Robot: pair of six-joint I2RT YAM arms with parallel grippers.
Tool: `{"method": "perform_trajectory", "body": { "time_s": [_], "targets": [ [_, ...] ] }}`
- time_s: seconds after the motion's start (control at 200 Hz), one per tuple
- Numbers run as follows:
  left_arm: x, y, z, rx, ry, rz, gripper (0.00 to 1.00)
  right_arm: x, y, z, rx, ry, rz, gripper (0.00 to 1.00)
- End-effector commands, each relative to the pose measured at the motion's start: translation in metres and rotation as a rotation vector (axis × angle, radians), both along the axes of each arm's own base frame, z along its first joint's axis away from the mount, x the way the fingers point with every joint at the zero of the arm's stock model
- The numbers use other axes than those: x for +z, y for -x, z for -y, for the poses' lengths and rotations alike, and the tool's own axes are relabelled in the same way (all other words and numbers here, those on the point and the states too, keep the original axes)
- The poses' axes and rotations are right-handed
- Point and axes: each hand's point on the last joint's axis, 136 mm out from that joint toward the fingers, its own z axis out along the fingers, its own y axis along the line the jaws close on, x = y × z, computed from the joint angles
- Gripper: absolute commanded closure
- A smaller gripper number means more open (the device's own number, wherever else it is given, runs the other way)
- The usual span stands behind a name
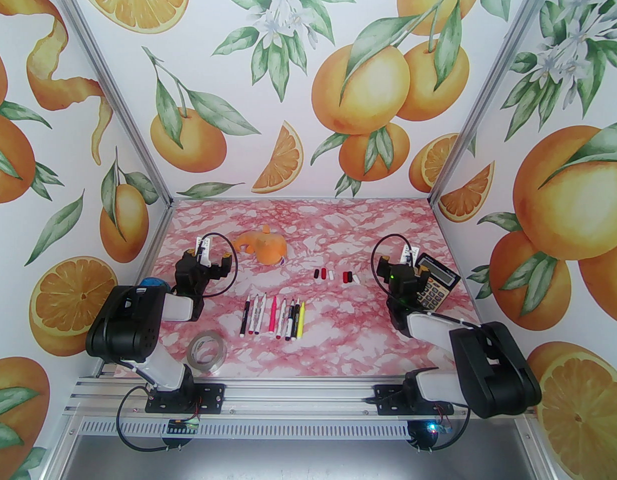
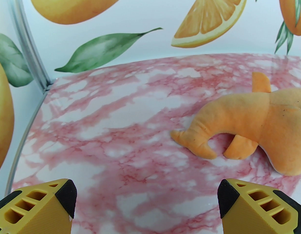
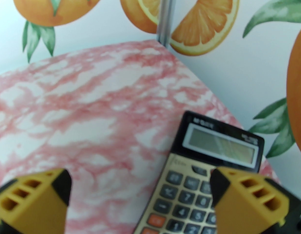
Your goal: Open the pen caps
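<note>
Several pens (image 1: 273,316) lie side by side in a row at the table's middle, mostly white-barrelled, one pink, some black, one yellow. Beyond them to the right, several loose pen caps (image 1: 335,275) in black, red and white sit in two small groups. My left gripper (image 1: 207,256) stands open at the left, away from the pens, nothing between its fingers (image 2: 65,199). On the right, my right gripper (image 1: 402,264) is open too, above the calculator's edge, with its fingers (image 3: 221,186) empty.
An orange plush toy (image 1: 262,246) lies at the back centre, just right of the left gripper (image 2: 146,199). A calculator (image 1: 435,283) lies under the right gripper (image 3: 140,189). A roll of clear tape (image 1: 206,350) sits front left. A blue object (image 1: 153,282) peeks behind the left arm.
</note>
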Motion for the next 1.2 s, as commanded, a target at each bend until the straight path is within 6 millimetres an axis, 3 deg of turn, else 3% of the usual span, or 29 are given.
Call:
{"method": "perform_trajectory", "body": {
  "time_s": [0.0,0.11,0.205,0.29,0.385,0.5,0.731,0.986,1.061,1.191],
  "targets": [
    [0.008,-0.003,0.003,-0.014,0.014,0.019,0.00,0.007,-0.005,-0.017,0.112,0.002,0.134,0.00],
    [0.008,-0.003,0.003,-0.013,0.013,0.021,0.00,0.003,-0.005,-0.018,0.109,0.008,0.134,0.00],
    [0.009,-0.003,0.003,-0.014,0.013,0.022,0.00,-0.001,-0.021,-0.015,0.076,0.018,0.073,0.00],
    [0.008,-0.003,0.003,-0.014,0.013,0.020,0.00,-0.002,-0.015,-0.011,0.067,0.000,0.081,0.00],
    [0.008,-0.003,0.003,-0.015,0.013,0.021,0.00,-0.003,-0.021,-0.015,0.084,0.006,0.056,0.00],
    [0.008,-0.003,0.003,-0.012,0.013,0.020,0.00,-0.006,-0.026,-0.048,0.314,0.011,0.045,0.00],
    [0.008,-0.003,0.004,-0.014,0.013,0.020,0.00,-0.009,-0.031,-0.031,0.249,-0.039,0.026,0.00],
    [0.008,-0.003,0.003,-0.013,0.013,0.020,0.00,-0.009,-0.031,-0.031,0.249,-0.040,0.024,0.00],
    [0.008,-0.003,0.003,-0.013,0.013,0.020,0.00,-0.009,-0.031,-0.042,0.315,-0.035,0.023,0.00],
    [0.008,-0.003,0.003,-0.014,0.013,0.020,0.00,-0.009,-0.032,-0.042,0.351,-0.068,0.025,0.00]
  ]
}}
